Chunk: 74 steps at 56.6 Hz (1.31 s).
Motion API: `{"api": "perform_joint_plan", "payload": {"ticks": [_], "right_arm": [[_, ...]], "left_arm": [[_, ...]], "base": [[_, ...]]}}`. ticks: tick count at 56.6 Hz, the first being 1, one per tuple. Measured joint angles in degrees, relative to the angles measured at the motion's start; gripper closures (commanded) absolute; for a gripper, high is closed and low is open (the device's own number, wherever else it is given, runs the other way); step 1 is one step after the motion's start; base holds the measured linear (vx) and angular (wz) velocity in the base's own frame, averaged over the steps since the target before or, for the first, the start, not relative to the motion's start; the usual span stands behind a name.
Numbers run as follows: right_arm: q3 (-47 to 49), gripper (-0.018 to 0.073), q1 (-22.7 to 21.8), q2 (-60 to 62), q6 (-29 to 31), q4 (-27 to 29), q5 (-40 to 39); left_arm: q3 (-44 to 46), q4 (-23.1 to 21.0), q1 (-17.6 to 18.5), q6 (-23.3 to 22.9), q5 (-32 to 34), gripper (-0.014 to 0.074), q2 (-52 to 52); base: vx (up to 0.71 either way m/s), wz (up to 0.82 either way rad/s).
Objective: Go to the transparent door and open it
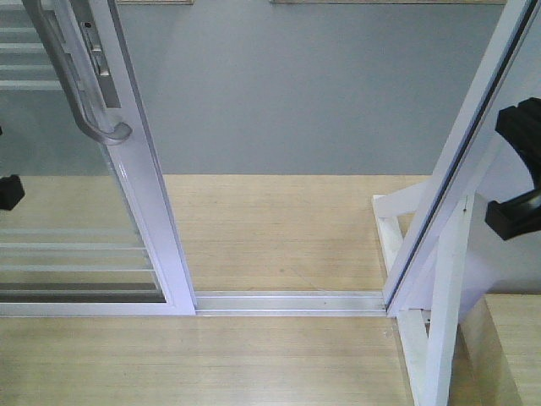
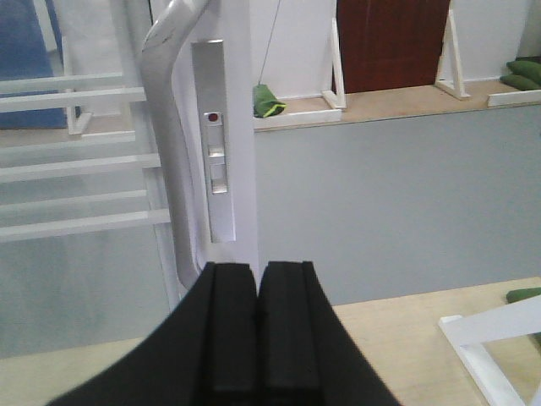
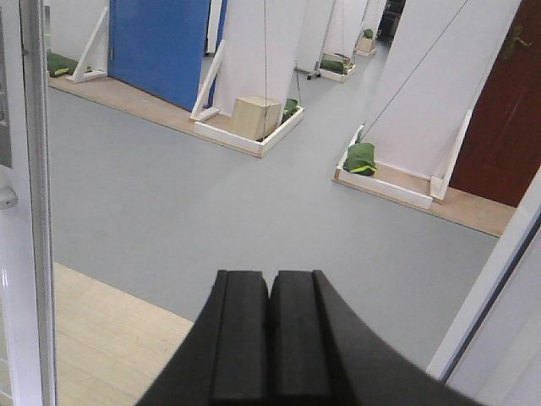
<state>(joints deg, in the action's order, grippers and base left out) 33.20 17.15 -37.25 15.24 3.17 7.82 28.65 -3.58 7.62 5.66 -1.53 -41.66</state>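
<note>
— Front-facing view: where is the transparent door (image 1: 139,211) seen?
— At the left, slid aside along the floor track (image 1: 292,302); open floor is seen between it and the frame post (image 1: 461,144) at right.

— And the arms?
— The left gripper (image 2: 258,334) is held level just before the grey handle (image 2: 169,127) and lock plate (image 2: 215,169), pads pressed together, nothing clasped. The right gripper (image 3: 270,338) is likewise clenched empty, aimed through the opening.

One transparent door (image 1: 84,211), one handle (image 1: 76,93), two hands (image 2: 258,288).
</note>
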Motion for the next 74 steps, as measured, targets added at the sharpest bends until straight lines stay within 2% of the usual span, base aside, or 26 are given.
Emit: {"api": "perform_joint_plan", "payload": {"ticks": [13, 23, 33, 74], "right_arm": [[0.00, 0.0565, 0.00, 10.46, -0.13, 0.00, 11.70], [0.00, 0.0565, 0.00, 16.80, -0.13, 0.00, 14.79], [0.00, 0.0565, 0.00, 18.12, -0.13, 0.00, 15.17], [0.00, 0.0565, 0.00, 18.12, -0.13, 0.00, 15.34]], "left_arm": [[-0.98, 0.00, 2.15, -0.84, -14.40, 0.0603, 15.06], [-0.98, -1.71, 2.26, -0.84, -21.36, 0.0603, 24.71], [-0.98, -2.43, 2.35, -0.84, -22.48, 0.0603, 28.29], [-0.98, -2.49, 2.43, -0.91, -22.61, 0.0603, 28.34]], "base": [[0.00, 0.00], [0.00, 0.00], [0.00, 0.00], [0.00, 0.00]]}}
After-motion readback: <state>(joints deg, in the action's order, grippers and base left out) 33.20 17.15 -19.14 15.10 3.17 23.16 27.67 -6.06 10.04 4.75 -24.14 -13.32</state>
